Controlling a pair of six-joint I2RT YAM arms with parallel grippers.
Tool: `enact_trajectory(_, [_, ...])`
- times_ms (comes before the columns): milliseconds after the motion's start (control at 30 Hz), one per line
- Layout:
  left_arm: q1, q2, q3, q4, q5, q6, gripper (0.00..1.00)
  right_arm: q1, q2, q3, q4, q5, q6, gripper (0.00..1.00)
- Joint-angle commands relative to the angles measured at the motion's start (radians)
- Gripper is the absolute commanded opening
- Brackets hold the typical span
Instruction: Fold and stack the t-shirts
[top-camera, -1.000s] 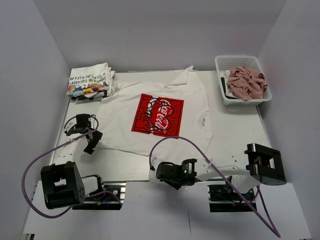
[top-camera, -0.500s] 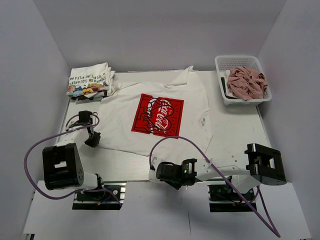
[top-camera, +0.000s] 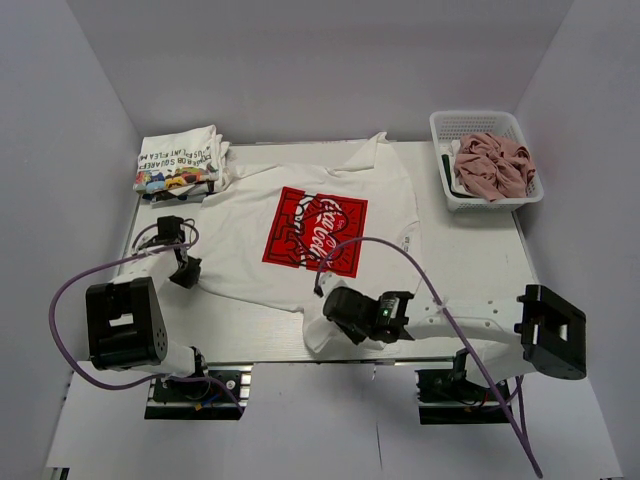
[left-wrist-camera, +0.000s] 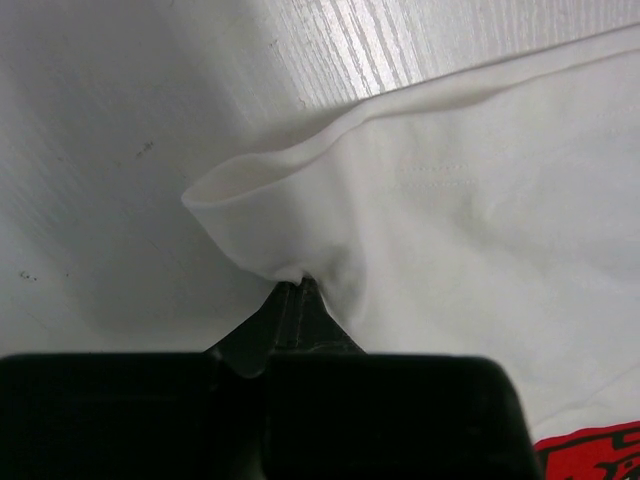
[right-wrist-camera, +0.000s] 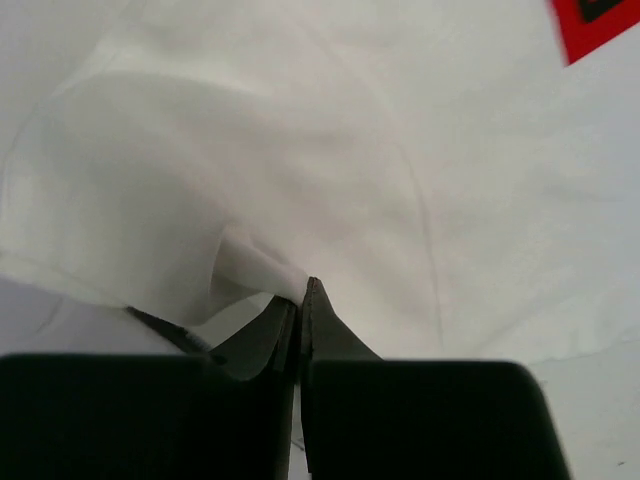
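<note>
A white t-shirt with a red square logo (top-camera: 316, 231) lies spread flat across the middle of the table. My left gripper (top-camera: 188, 270) is shut on its left edge, and the wrist view shows the hem (left-wrist-camera: 300, 235) bunched at the closed fingertips. My right gripper (top-camera: 330, 300) is shut on the shirt's near hem, lifted off the table, with a fold of white cloth (right-wrist-camera: 262, 265) pinched at its tips. A folded stack of t-shirts (top-camera: 180, 160) sits at the back left. A dusty pink t-shirt (top-camera: 492, 166) lies crumpled in the basket.
The white mesh basket (top-camera: 445, 125) stands at the back right. Purple cables loop from both arms, one over the shirt's lower right part (top-camera: 385, 252). The arm bases (top-camera: 125, 325) sit at the near edge.
My left gripper moved to the shirt's left edge and shut on it. My right gripper, still shut on the near hem, has moved up and toward the logo.
</note>
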Motion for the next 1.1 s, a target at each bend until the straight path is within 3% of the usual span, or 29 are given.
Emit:
enact_trajectory(0, [0.002,-0.023,0.054,-0.008,0.015,-0.007,0.00,-0.079,-0.012,0.067,0.027,0.049,-0.058,0.00])
enact_trajectory(400, [0.002,0.082,0.256,-0.030,0.098,-0.007,0.00,-0.381,0.081,0.266,0.042,0.084,-0.185,0.00])
enact_trajectory(833, [-0.007,0.306,0.511,-0.116,0.118,0.016,0.00,-0.596,0.161,0.409,0.112,0.106,-0.379,0.00])
enact_trajectory(1067, [-0.026,0.391,0.605,-0.050,0.143,0.060,0.00,-0.670,0.256,0.502,0.164,0.046,-0.494,0.00])
